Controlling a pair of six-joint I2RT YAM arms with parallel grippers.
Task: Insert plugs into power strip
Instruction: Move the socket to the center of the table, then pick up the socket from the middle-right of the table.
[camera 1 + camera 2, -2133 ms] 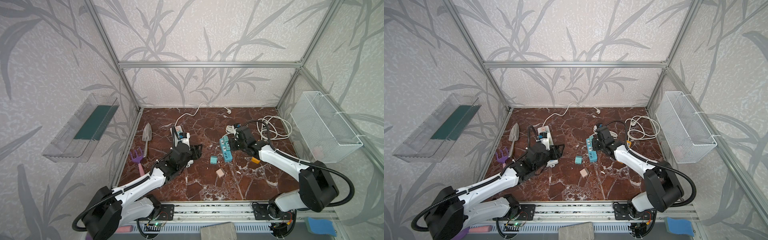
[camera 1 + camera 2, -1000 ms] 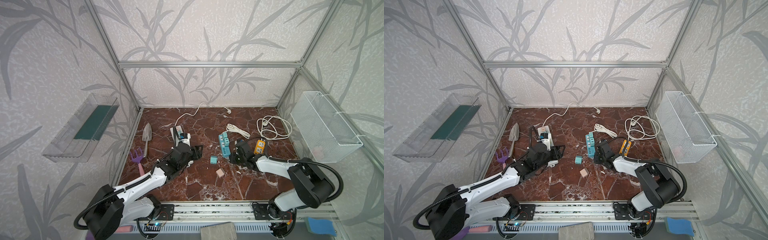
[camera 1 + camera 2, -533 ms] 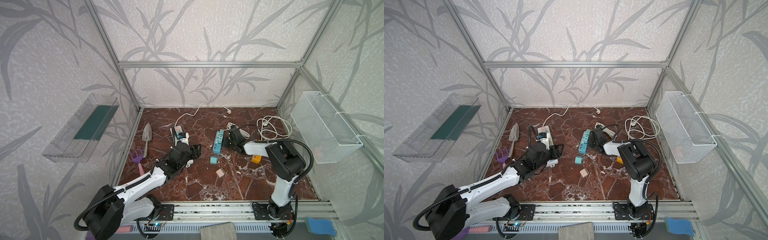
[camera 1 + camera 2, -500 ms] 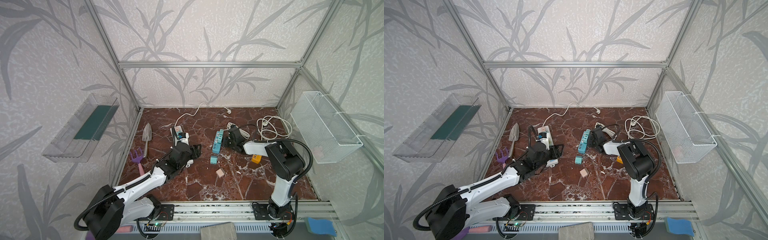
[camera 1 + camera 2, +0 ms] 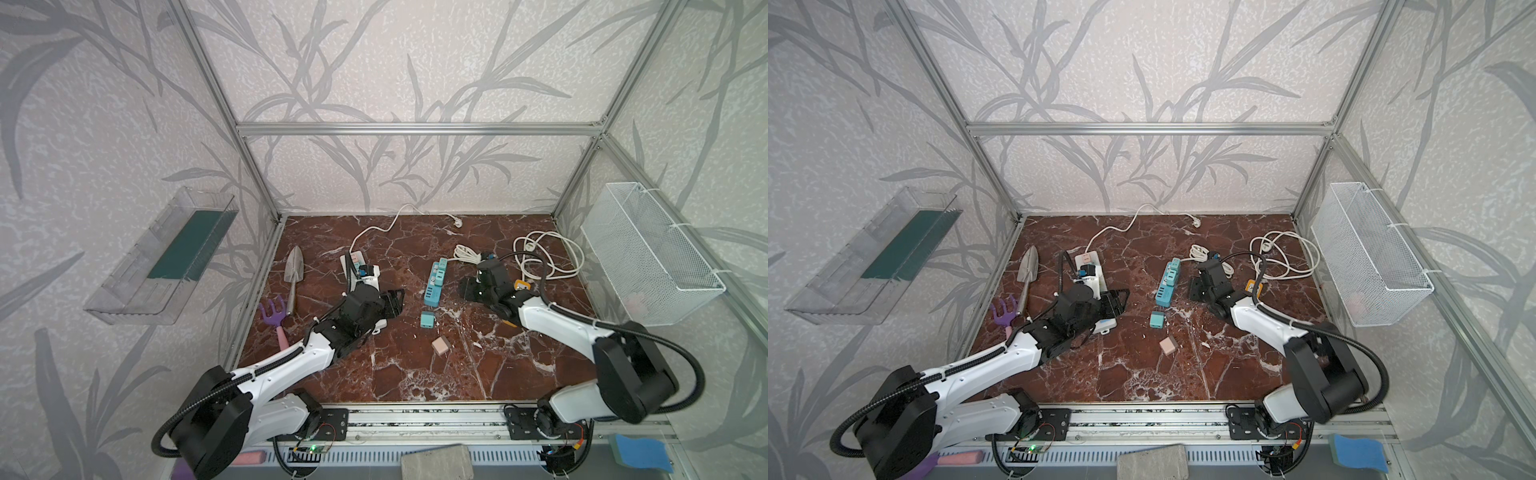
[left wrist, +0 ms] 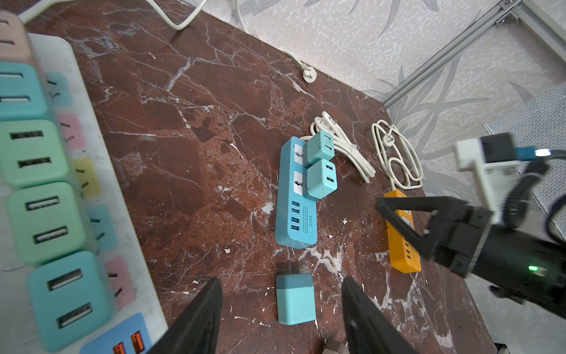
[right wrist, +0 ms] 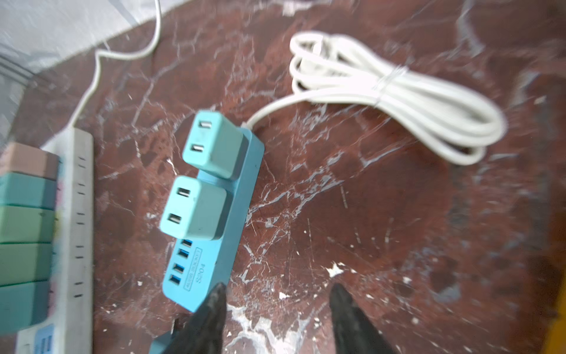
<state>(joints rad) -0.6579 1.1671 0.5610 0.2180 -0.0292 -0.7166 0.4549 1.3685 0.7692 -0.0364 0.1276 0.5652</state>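
The blue power strip (image 5: 434, 280) (image 5: 1168, 282) (image 6: 295, 196) (image 7: 214, 220) lies mid-table with two teal plugs (image 7: 202, 180) seated in it. A loose teal plug (image 5: 427, 320) (image 5: 1157, 320) (image 6: 295, 302) lies on its side just in front of the strip. A pale pink plug (image 5: 440, 345) lies nearer still. My left gripper (image 5: 392, 297) (image 6: 281, 282) is open and empty, a short way left of the loose teal plug. My right gripper (image 5: 470, 291) (image 7: 277, 288) is open and empty over bare marble, right of the strip's near end.
A white power strip (image 5: 357, 266) (image 6: 76, 184) holding several plugs lies under my left arm. An orange strip (image 5: 520, 286) and white cords (image 5: 544, 257) lie beside my right arm. A trowel (image 5: 295, 270) and purple rake (image 5: 272, 309) lie left; a wire basket (image 5: 648, 253) hangs right.
My right gripper has opened and swung back to the right of the blue strip. The blue strip has slid a little to the left. The left arm has hardly moved.
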